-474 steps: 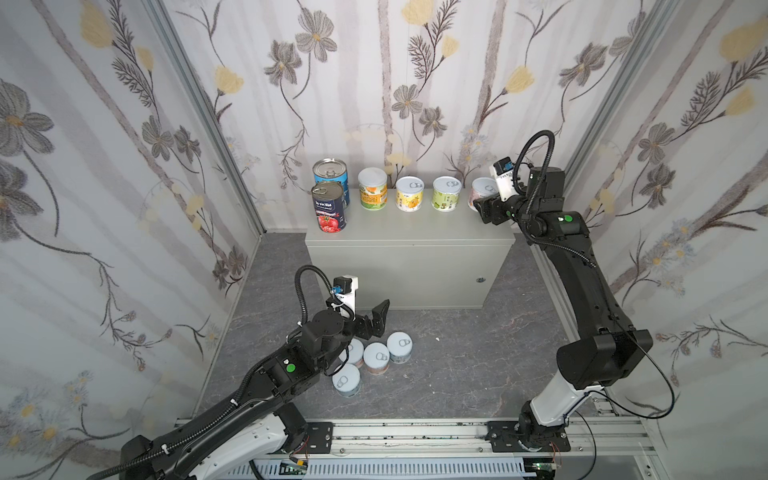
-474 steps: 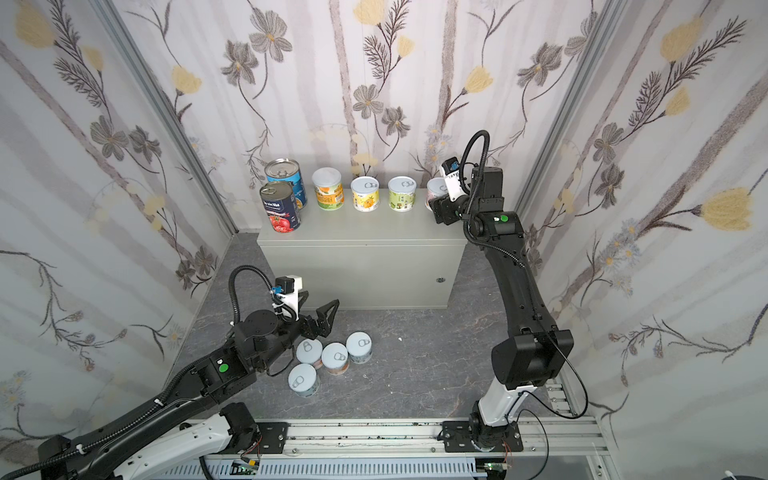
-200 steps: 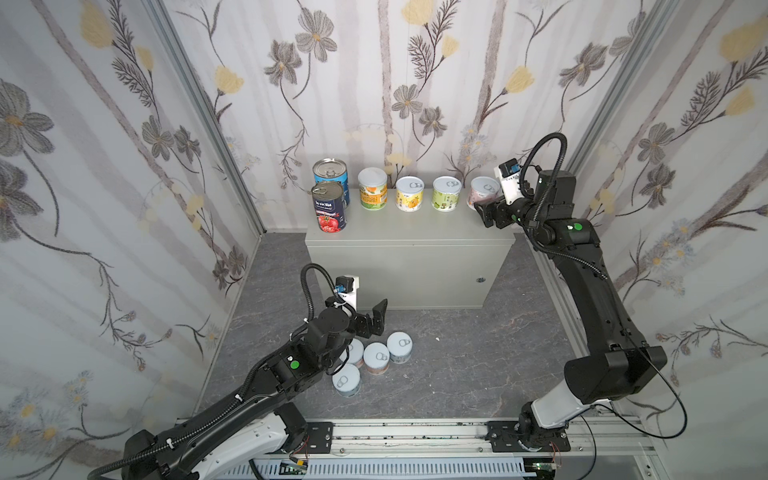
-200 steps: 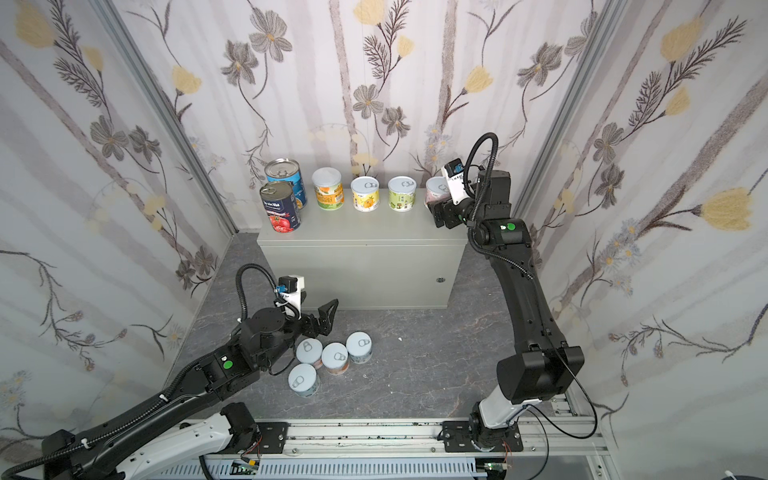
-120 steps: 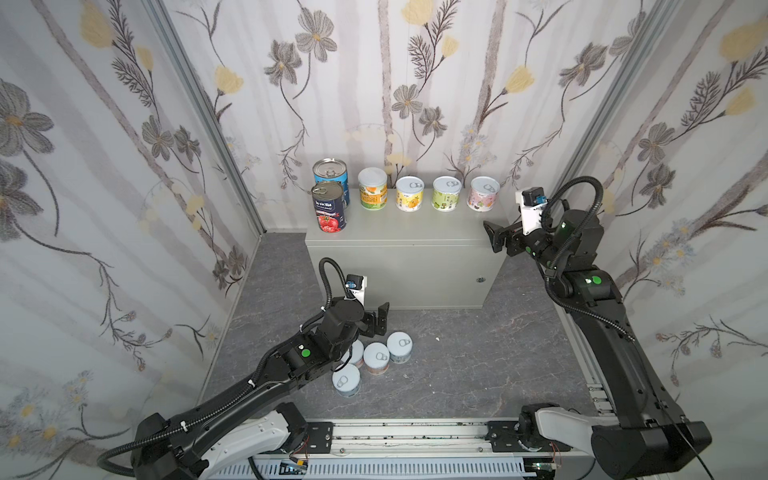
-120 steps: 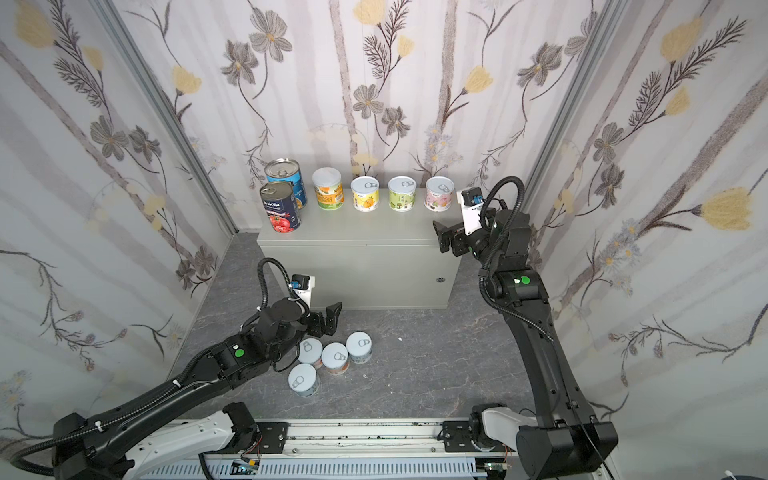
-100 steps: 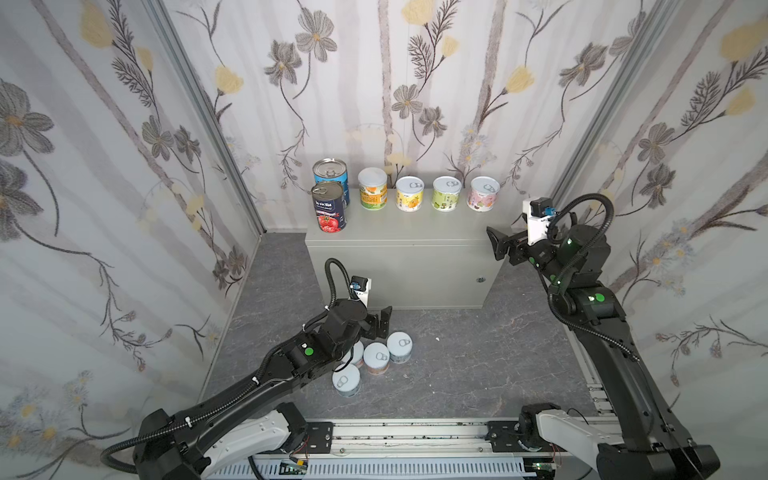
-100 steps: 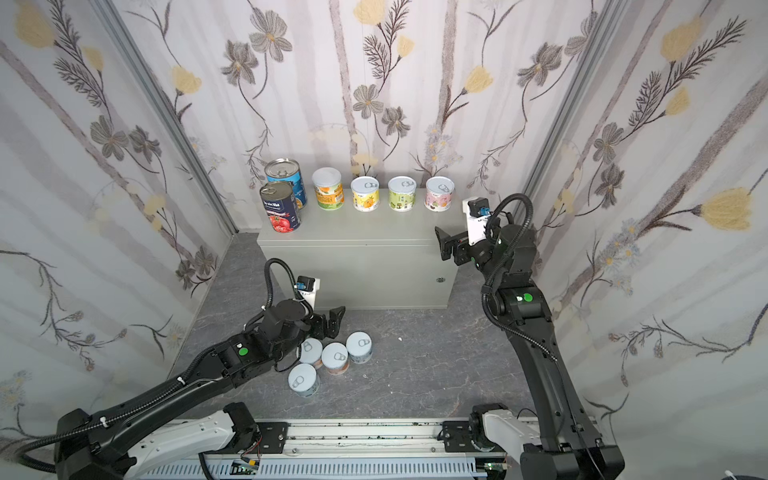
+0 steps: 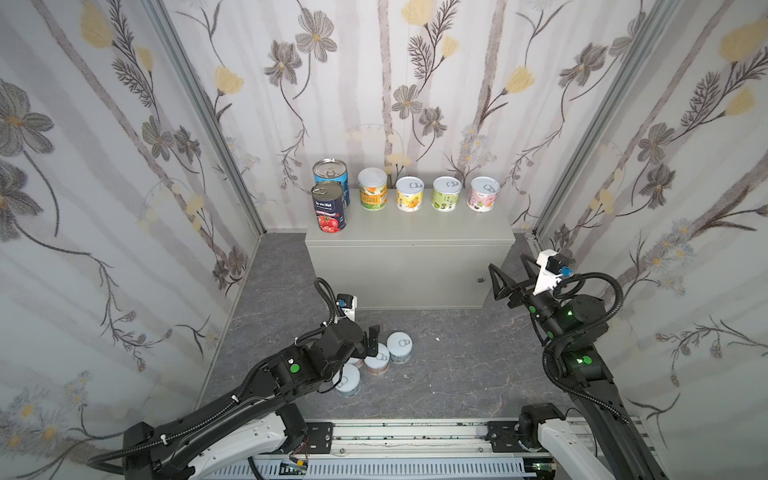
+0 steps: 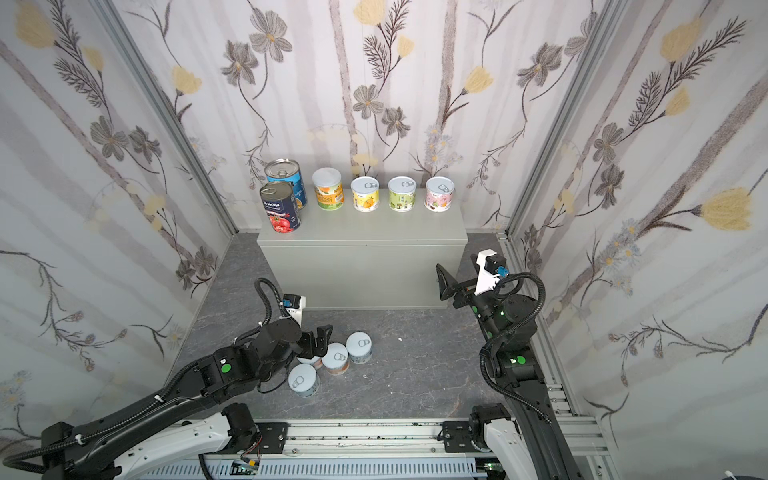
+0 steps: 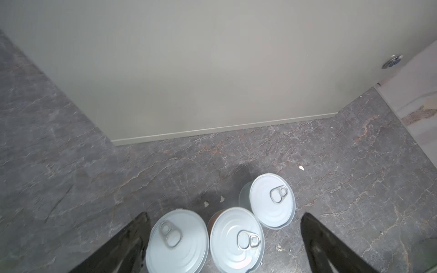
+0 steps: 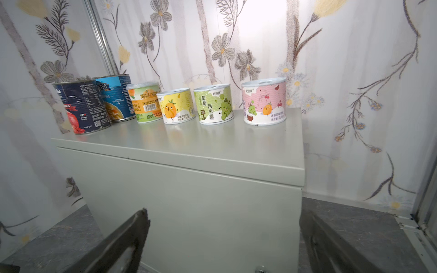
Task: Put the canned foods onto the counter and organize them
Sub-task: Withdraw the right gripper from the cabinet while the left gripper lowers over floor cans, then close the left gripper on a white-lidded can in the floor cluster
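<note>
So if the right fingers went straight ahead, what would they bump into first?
Probably the front of the large light-grey metal box. The right gripper aims at it, fingers open, with nothing in between, though depth is unclear.

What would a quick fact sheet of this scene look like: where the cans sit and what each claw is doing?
counter: grey box, flat top
counter cans: six, upright, mostly along the back edge
floor cans: clustered together, three lids clear, a fourth partly hidden
left claw: open, empty, over the floor cans
right claw: open, empty, facing the counter's front
</note>
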`<action>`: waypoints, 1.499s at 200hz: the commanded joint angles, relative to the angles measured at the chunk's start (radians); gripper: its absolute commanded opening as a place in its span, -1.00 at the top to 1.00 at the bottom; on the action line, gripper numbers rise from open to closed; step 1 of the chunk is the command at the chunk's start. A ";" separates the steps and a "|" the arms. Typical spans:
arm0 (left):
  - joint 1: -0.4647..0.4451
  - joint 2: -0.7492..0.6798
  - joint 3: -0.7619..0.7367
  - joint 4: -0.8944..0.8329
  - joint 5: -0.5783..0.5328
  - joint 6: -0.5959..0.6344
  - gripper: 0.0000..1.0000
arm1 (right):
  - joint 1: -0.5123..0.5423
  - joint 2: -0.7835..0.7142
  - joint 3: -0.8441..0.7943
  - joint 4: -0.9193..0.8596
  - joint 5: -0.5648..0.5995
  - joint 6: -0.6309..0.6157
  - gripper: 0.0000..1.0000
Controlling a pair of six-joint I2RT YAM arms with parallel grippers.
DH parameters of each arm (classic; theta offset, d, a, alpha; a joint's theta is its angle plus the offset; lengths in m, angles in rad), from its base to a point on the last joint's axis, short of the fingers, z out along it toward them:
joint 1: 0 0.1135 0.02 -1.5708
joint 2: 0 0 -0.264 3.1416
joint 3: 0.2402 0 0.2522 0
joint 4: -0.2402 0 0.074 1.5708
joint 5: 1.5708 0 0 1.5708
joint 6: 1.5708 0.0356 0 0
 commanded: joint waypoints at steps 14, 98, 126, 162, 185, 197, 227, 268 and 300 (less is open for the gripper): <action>-0.083 -0.014 0.035 -0.381 -0.151 -0.275 -1.00 | 0.008 -0.005 -0.080 0.177 -0.057 0.118 -0.99; -0.367 0.026 -0.092 -0.448 -0.123 -0.627 -1.00 | 0.057 0.064 -0.107 0.250 -0.019 0.100 -0.99; -0.368 -0.008 -0.207 -0.295 -0.068 -0.654 -1.00 | 0.086 0.092 -0.109 0.272 -0.004 0.090 -0.99; -0.368 0.003 -0.302 -0.213 -0.065 -0.682 -1.00 | 0.109 0.104 -0.111 0.271 0.017 0.068 -0.99; -0.366 0.029 -0.331 -0.097 -0.086 -0.609 -1.00 | 0.115 0.110 -0.113 0.270 0.018 0.068 -0.99; -0.367 0.056 -0.341 -0.050 -0.105 -0.587 -1.00 | 0.119 0.113 -0.115 0.271 0.024 0.068 -0.99; -0.368 0.159 -0.326 -0.074 -0.228 -0.636 -0.99 | 0.124 0.113 -0.122 0.266 0.040 0.069 -0.99; -0.374 0.293 -0.299 -0.015 -0.283 -0.589 -0.89 | 0.126 0.105 -0.121 0.209 0.045 0.065 -0.99; -0.374 0.281 -0.351 0.042 -0.256 -0.627 -0.83 | 0.126 0.090 -0.124 0.180 0.063 0.042 -0.99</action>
